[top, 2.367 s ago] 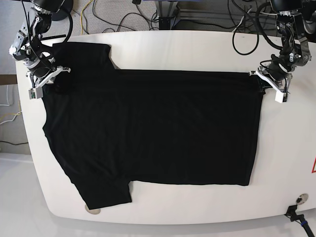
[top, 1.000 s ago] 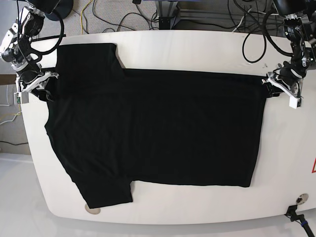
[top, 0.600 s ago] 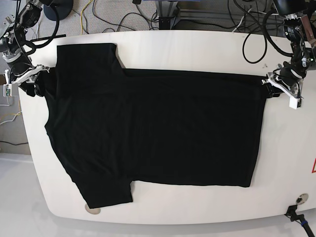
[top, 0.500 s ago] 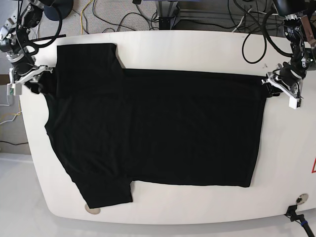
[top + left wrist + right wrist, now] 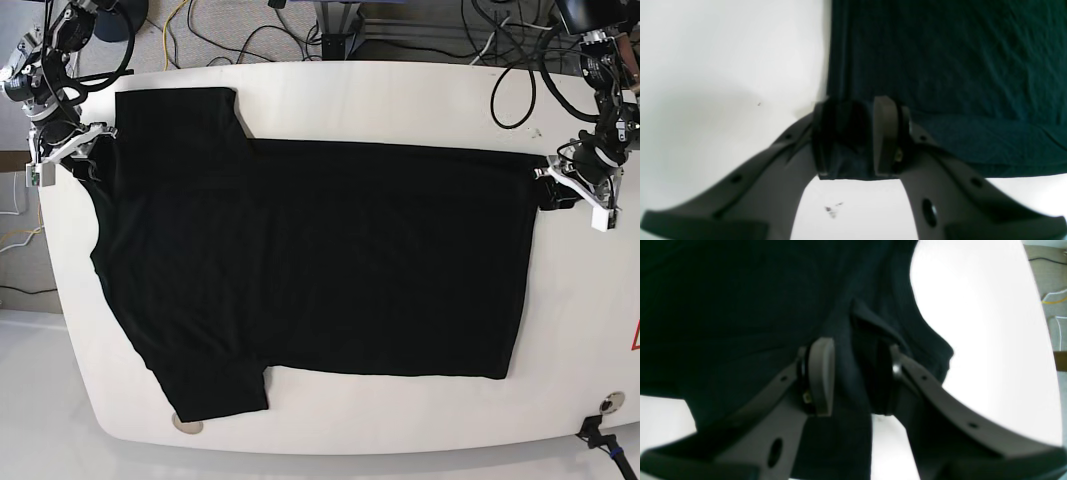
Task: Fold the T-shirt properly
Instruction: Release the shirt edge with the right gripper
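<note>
Two grippers hover part open over one black T-shirt (image 5: 310, 260) that lies spread flat across a white tabletop (image 5: 400, 100), covering most of it. The shirt's collar end faces the table's left edge in the base view; its hem faces the right edge. One sleeve reaches toward the far left corner, the other toward the near left corner, stopping just short of the near edge.

The right gripper (image 5: 72, 148), at the far left edge, is part open over a bunched fold of fabric near the collar and shoulder. The left gripper (image 5: 568, 188), near the far right edge, is part open over the hem corner.

Bare table remains as a wide strip along the right edge, a band along the far edge beside the upper sleeve, and a narrower band along the near edge.

Both wrist views are blurred up close. In the left wrist view the dark fingers (image 5: 885, 133) stand apart over the shirt's corner. In the right wrist view cloth fills the gap between the pads, and exactly which seam lies there cannot be made out.
</note>
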